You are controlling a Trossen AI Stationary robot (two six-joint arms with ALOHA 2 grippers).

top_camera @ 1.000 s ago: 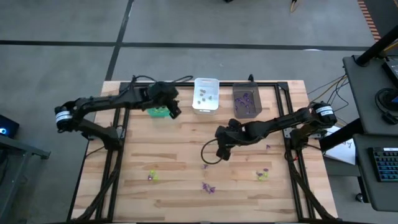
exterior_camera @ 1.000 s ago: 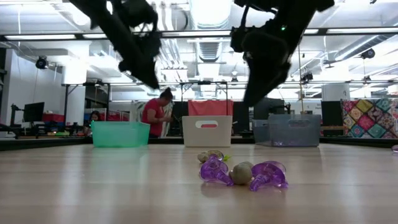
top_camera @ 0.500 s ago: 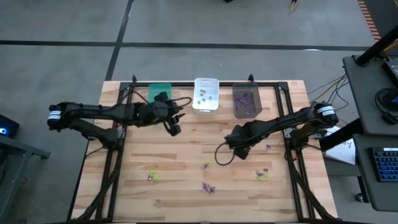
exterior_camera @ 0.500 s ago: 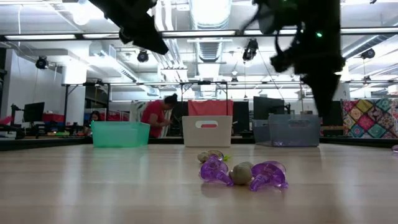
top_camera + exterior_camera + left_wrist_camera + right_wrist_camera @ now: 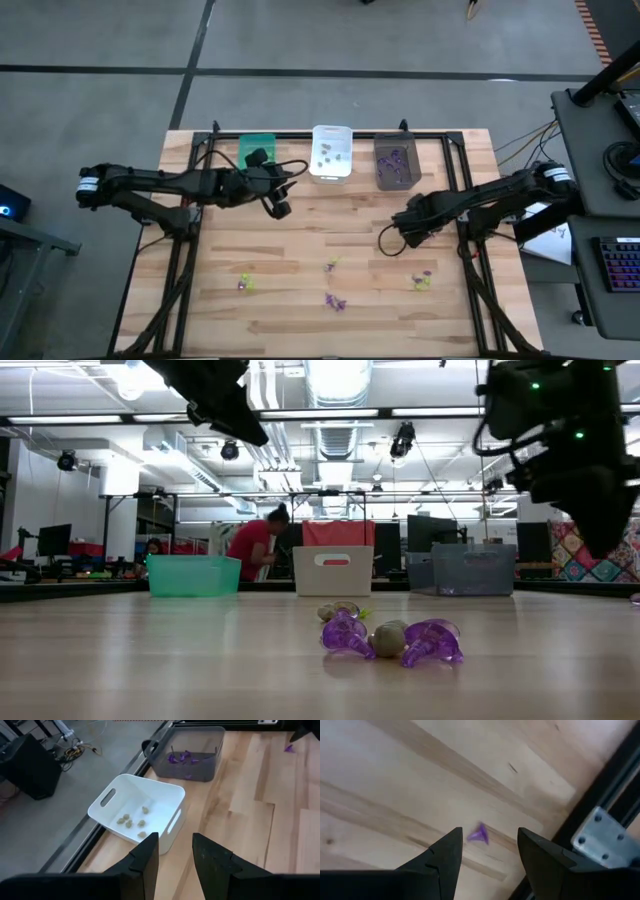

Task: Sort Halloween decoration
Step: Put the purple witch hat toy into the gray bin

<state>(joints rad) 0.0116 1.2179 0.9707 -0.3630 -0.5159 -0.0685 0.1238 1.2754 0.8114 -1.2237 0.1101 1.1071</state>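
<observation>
Since the earlier frames my right gripper (image 5: 397, 236) has swung rightward across the high view; the left gripper (image 5: 281, 208) holds upper-left, open and empty. Right fingers (image 5: 442, 855) stand apart, empty. Purple trinket (image 5: 478, 835) lies between them, probably light, stiff and slippery; I would pinch its body.

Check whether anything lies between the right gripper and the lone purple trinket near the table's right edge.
Nothing visible does. The right gripper is open, and the purple trinket lies on bare wooden table just ahead of its fingertips. The table frame's metal bracket sits off to one side.
</observation>
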